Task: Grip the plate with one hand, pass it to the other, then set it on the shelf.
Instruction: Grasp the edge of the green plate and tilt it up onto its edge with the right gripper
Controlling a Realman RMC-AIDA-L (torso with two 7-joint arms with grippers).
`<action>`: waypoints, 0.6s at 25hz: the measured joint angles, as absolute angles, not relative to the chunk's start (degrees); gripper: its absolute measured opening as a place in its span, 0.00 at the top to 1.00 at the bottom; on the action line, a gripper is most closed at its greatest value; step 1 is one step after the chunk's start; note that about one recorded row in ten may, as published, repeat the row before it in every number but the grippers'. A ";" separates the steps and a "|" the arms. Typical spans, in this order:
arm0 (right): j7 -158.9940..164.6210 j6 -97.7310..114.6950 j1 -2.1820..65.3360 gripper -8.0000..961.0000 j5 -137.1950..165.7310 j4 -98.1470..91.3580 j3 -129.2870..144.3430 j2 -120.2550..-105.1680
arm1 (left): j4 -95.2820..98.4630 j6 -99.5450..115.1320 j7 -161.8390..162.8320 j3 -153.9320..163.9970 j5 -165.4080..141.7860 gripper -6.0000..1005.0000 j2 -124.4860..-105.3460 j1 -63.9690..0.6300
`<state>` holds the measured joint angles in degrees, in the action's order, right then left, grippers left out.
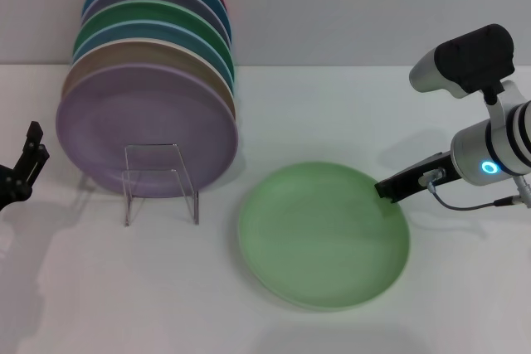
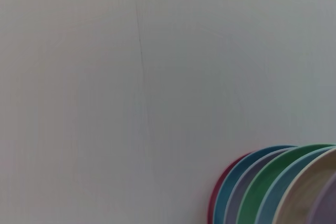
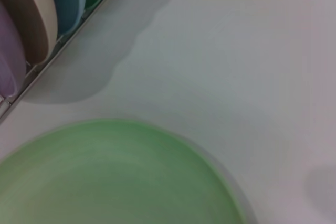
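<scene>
First step: the right tool (image 1: 388, 188) reaches the plate's (image 1: 323, 238) 2 o'clock rim; closed or not, I cannot tell. Next, clamp and lift. The left tool (image 1: 25, 167) waits open, at the worktop's (image 1: 348, 113) 9 o'clock.

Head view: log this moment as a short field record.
plate: pale mint plate flat on the white table
right gripper: right gripper at the plate's right rim
left gripper: left gripper at the far left, away from the plate
rack: clear rack with upright plates, the lilac plate in front
</scene>
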<state>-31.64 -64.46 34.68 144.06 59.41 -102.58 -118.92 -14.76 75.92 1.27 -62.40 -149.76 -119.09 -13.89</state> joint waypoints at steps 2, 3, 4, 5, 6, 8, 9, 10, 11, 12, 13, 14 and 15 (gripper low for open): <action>-31.87 -64.39 34.46 0.99 143.77 59.51 -102.65 -118.92 | -14.76 75.89 1.21 -62.41 -149.76 0.18 -119.09 -13.89; -32.05 -64.39 34.09 0.99 143.71 60.06 -102.91 -118.92 | -14.77 75.89 1.19 -62.40 -149.76 0.18 -119.09 -13.90; -32.05 -64.39 34.09 0.99 143.71 60.06 -102.91 -118.92 | -14.77 75.90 1.19 -62.40 -149.76 0.18 -119.09 -13.92; -32.11 -64.40 33.76 0.99 143.53 60.71 -103.02 -118.92 | -14.77 75.91 1.19 -62.40 -149.76 0.18 -119.09 -13.93; -32.16 -64.44 33.32 0.99 143.19 61.52 -103.13 -118.92 | -14.78 75.95 1.19 -62.40 -149.76 0.18 -119.09 -13.94; -32.24 -64.64 31.78 0.99 141.85 64.49 -103.44 -118.84 | -14.84 76.06 1.19 -62.40 -149.76 0.18 -119.09 -13.96; -32.24 -64.64 31.78 0.99 141.85 64.49 -103.44 -118.84 | -14.84 76.06 1.19 -62.40 -149.76 0.18 -119.09 -13.96; -32.28 -64.82 31.29 0.99 141.48 65.55 -103.67 -118.80 | -14.85 76.07 1.19 -62.41 -149.76 0.18 -119.09 -13.96; -32.35 -65.02 30.90 0.99 141.27 66.34 -103.90 -118.79 | -14.86 76.08 1.19 -62.40 -149.76 0.18 -119.09 -13.97; -32.43 -65.15 30.63 0.99 141.12 67.00 -104.18 -118.79 | -14.89 76.09 1.19 -62.40 -149.76 0.18 -119.09 -13.98; -32.78 -65.46 30.20 0.99 140.99 67.68 -104.66 -118.78 | -14.90 76.10 1.20 -62.41 -149.76 0.18 -119.09 -13.98; -32.78 -65.46 30.20 0.99 140.99 67.68 -104.66 -118.78 | -14.92 76.11 1.20 -62.40 -149.76 0.18 -119.09 -13.98; -33.03 -65.49 30.01 0.99 140.95 67.94 -104.79 -118.78 | -14.94 76.11 1.20 -62.40 -149.76 0.18 -119.09 -13.98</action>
